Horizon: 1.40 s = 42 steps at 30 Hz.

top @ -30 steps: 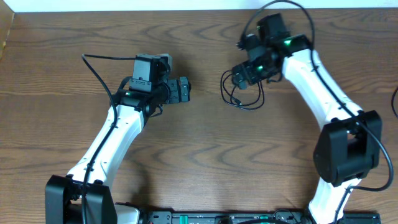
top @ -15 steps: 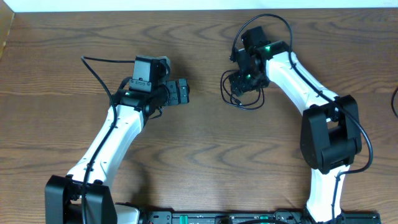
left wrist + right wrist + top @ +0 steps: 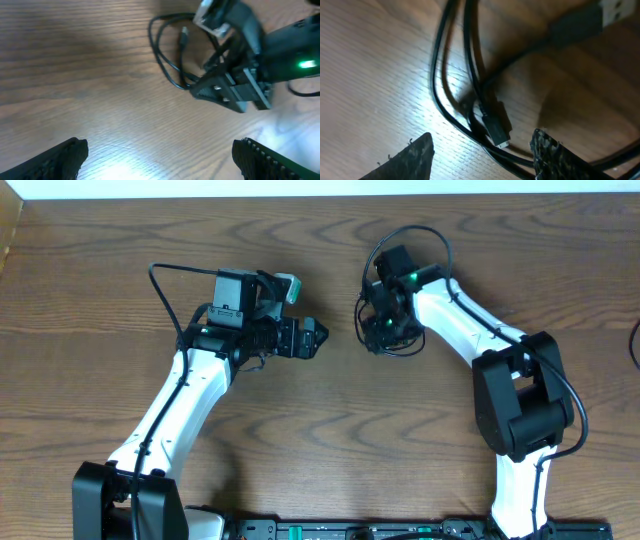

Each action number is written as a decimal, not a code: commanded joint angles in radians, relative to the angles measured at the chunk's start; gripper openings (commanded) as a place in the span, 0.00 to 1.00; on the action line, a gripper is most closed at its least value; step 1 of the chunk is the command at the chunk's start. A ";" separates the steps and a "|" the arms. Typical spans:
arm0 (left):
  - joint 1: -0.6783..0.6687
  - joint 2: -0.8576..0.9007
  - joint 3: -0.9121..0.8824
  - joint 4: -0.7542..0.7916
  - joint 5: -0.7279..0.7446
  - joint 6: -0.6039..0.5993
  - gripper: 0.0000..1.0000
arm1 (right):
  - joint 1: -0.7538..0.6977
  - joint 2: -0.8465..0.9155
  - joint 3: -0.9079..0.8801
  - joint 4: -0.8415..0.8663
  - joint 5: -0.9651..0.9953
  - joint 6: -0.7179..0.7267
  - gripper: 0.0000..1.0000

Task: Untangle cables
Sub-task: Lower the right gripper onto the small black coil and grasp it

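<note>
Toward one o'clock on the table (image 3: 90, 290), the right gripper (image 3: 481, 141) straddles the looped black cables (image 3: 474, 80), fingers apart, apparently mid-grasp and needing to pinch one strand, while the left gripper (image 3: 160, 146) gapes empty at their nine o'clock.

Wood-grain table (image 3: 320, 440); white strip (image 3: 200, 188) along far edge.

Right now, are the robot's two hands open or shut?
Left gripper: open, holding nothing.
Right gripper: open around the black cables, not pinching them.

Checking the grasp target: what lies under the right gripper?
Looped black cables lie on the table between the right gripper's open fingers, with a small plug. From overhead, the gripper covers part of the bundle.
</note>
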 commanded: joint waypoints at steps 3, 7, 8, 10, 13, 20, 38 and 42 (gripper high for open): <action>0.003 -0.004 0.002 -0.008 0.057 0.034 0.98 | -0.008 0.013 -0.016 0.030 0.034 0.043 0.53; 0.003 -0.004 0.002 -0.016 0.057 0.034 0.98 | -0.010 0.013 -0.016 0.033 0.033 0.043 0.51; 0.003 -0.004 0.002 -0.016 0.057 0.034 0.98 | -0.010 0.013 -0.017 0.031 0.033 0.043 0.51; 0.003 -0.004 0.002 -0.015 0.057 0.034 0.98 | -0.008 0.013 -0.018 0.029 0.033 0.041 0.51; 0.003 -0.004 0.002 -0.016 0.057 0.034 0.98 | 0.000 0.013 -0.022 0.027 0.033 0.039 0.51; 0.003 -0.004 0.002 -0.011 0.040 0.000 0.98 | 0.005 0.017 -0.026 0.025 0.026 0.039 0.52; 0.103 -0.007 0.002 0.063 0.010 -0.219 0.98 | 0.071 0.024 -0.106 0.066 -0.039 0.040 0.48; 0.134 -0.007 0.002 0.056 0.065 -0.219 0.98 | 0.074 0.031 -0.113 0.092 -0.046 0.059 0.47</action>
